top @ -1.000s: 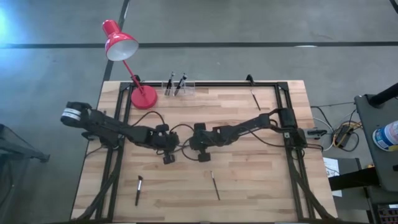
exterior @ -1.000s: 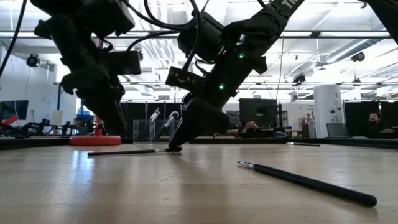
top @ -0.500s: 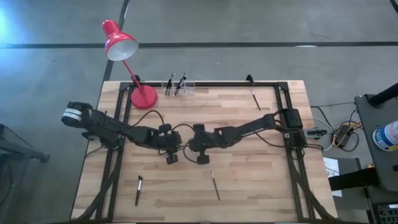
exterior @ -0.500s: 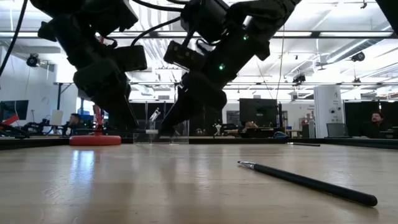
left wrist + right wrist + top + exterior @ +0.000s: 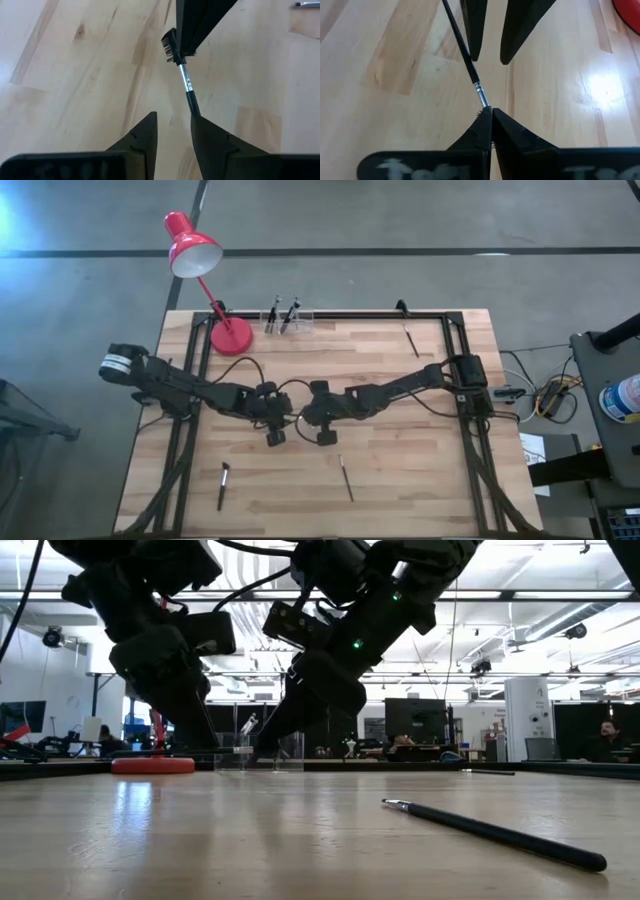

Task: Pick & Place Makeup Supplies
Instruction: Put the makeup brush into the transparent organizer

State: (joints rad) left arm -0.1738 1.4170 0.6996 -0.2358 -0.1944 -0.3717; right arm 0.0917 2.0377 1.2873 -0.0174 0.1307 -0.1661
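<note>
At the table's middle my two grippers meet tip to tip. My right gripper (image 5: 487, 125) is shut on a thin makeup brush (image 5: 186, 85) with a comb-like head (image 5: 169, 45), a silver collar and a dark handle. My left gripper (image 5: 174, 131) stands open, facing it. The handle runs on past one left fingertip. In the right wrist view the handle (image 5: 460, 42) runs past the outer side of that finger (image 5: 472, 30). Three more brushes lie flat on the table (image 5: 223, 485) (image 5: 345, 477) (image 5: 410, 338). My right gripper pinches the brush between its two shut fingers at the head end, just past the silver collar (image 5: 481, 97). The fingers slant down from the table's right side, roughly in line with the brush. The brush is lifted clear of the table, its handle reaching past one left fingertip. My left gripper: I cannot tell whether one fingertip (image 5: 202, 125) touches the handle.
A clear holder (image 5: 287, 320) with two brushes standing in it sits at the far edge, beside a red desk lamp (image 5: 230, 335). In the low view one brush (image 5: 495, 830) lies in the foreground. A dark frame runs along the table's left, right and far edges.
The brush lay flat on the table with my right gripper at its end. My right gripper has risen and taken the brush up clear of the wood. My left gripper has opened and stayed where it was.
</note>
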